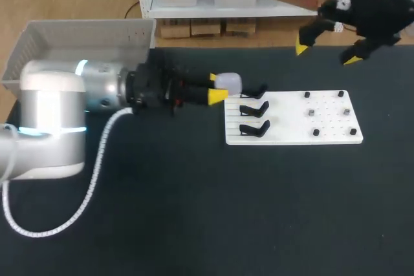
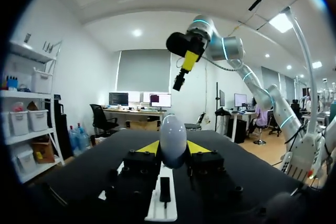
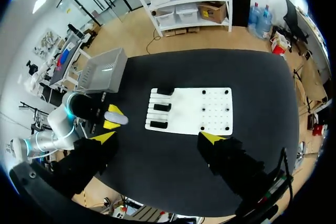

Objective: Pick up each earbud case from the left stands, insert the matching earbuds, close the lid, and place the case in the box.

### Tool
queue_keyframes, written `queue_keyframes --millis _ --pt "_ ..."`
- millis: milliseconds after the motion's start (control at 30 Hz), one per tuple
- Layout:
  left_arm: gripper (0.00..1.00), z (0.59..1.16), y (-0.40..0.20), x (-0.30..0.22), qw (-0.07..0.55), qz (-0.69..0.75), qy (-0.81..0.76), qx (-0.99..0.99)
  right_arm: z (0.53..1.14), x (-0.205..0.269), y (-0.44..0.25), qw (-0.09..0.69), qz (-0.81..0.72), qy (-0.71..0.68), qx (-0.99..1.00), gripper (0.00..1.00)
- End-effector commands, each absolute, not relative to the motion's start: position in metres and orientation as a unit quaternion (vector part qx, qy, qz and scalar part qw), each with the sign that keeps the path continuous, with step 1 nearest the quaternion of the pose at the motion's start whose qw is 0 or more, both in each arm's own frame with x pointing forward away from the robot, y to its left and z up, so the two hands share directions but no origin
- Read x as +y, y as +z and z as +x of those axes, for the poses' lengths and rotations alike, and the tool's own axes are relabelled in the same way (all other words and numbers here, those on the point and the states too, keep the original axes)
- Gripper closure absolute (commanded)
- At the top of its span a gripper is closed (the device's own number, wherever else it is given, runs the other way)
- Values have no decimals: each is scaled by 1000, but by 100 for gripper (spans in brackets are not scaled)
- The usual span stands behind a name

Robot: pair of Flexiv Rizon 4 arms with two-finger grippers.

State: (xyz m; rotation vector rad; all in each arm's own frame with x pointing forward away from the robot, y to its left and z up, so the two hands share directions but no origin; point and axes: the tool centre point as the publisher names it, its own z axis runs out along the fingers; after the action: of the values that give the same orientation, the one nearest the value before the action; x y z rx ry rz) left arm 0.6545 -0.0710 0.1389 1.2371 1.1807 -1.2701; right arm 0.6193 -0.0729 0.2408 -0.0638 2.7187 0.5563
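Note:
A white, egg-shaped earbud case (image 1: 229, 82) is held between the yellow tips of my left gripper (image 1: 218, 89), just off the left edge of the white board (image 1: 291, 135). In the left wrist view the case (image 2: 172, 140) stands upright, with both fingers pressing on it, above a black stand (image 2: 164, 196). Three black stands (image 1: 254, 109) line the board's left side and hold no case. Several small dark pieces (image 1: 311, 113) sit on the board's right half. My right gripper (image 1: 326, 54) hangs open high over the far right of the table, holding nothing. From there the board (image 3: 210, 121) lies ahead of it.
A grey box (image 1: 84, 35) stands at the back left, behind my left arm; in the right wrist view this box (image 3: 102, 69) is beyond the left gripper (image 3: 111, 119). Black table (image 1: 207, 211) surrounds the board.

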Motion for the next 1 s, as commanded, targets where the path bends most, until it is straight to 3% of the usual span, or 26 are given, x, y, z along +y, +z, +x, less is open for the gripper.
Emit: queue_keyframes --millis 33,433,1000 --pt "100 657 163 -16 535 477 -449 533 611 -78 242 229 -12 198 953 0" --pt "100 758 207 78 587 499 -313 555 611 -78 242 229 -12 198 953 0" --pt "100 871 159 194 544 509 -221 629 611 -78 242 229 -12 198 953 0"
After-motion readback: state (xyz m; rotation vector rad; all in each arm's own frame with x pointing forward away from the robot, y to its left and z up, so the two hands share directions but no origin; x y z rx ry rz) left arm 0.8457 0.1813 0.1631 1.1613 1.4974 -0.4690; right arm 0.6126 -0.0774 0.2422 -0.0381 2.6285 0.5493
